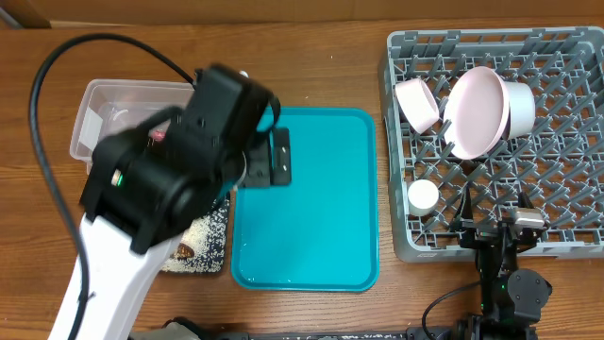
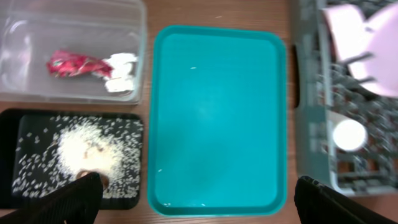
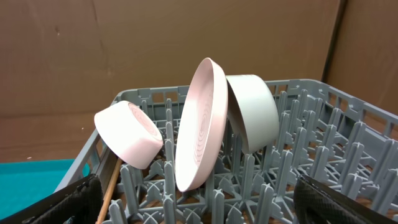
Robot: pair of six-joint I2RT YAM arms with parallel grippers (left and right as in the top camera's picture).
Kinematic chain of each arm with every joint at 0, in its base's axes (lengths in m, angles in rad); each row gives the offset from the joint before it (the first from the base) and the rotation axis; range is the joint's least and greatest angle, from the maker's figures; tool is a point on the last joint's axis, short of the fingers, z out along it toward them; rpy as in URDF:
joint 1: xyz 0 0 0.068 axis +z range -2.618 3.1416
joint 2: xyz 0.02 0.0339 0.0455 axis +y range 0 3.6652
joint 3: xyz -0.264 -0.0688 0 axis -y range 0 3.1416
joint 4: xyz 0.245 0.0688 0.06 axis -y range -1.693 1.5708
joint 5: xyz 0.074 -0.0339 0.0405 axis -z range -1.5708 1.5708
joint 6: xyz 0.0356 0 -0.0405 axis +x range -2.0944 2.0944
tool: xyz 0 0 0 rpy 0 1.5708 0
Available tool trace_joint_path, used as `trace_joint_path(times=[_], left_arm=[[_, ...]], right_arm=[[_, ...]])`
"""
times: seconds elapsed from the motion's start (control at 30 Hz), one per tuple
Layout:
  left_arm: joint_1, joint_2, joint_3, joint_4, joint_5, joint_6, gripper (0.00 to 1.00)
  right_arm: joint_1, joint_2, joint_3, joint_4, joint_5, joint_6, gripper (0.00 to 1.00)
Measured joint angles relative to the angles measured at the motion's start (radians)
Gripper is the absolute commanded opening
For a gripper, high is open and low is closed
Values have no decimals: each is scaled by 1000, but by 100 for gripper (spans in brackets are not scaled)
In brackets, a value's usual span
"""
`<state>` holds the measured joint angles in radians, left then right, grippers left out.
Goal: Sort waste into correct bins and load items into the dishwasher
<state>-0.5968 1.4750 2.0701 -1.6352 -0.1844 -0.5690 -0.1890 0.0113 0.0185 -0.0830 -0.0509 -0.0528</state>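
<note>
The clear tub (image 2: 18, 37) holds the red wrapper (image 2: 74, 64) and white tissue (image 2: 121, 71). The black tray (image 2: 9, 124) below it holds rice and brown scraps (image 2: 84, 152). The grey rack (image 1: 566, 189) holds the plate (image 1: 475, 111), two bowls (image 1: 416, 104) (image 1: 517, 106) and the cup (image 1: 423, 195). A chopstick (image 3: 109, 190) leans in the rack's left side. My left gripper (image 2: 202, 208) is open and empty above the teal tray's left edge. My right gripper (image 3: 199, 214) is open and empty at the rack's front edge.
The flat teal tray (image 1: 311, 198) lies between the bins and the rack, with a few stray rice grains on it. My left arm (image 1: 160, 189) hides much of the tub and black tray from overhead. A brown wall stands behind the rack.
</note>
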Motion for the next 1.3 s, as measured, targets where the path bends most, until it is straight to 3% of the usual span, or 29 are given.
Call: trace_joint_path(times=[0.27,0.43,0.67,0.87,1.07,1.3], left_arm=[[-69,-5,0,-25,-3,0,100],[-69,-4,0,100,-3,33,100],[-69,-3,0,360,15,297,100],[26,-48,-43,431,121,439,100],[191,-220,-272,566,224,476,100],[313,-520,-692,827,265,495,100]], right_arm=[[0,0,0,0,0,0,100],[0,0,0,0,0,0,100],[0,0,0,0,0,0,100],[0,0,0,0,0,0,100],[0,0,0,0,0,0,100],[0,0,0,0,0,0,100]])
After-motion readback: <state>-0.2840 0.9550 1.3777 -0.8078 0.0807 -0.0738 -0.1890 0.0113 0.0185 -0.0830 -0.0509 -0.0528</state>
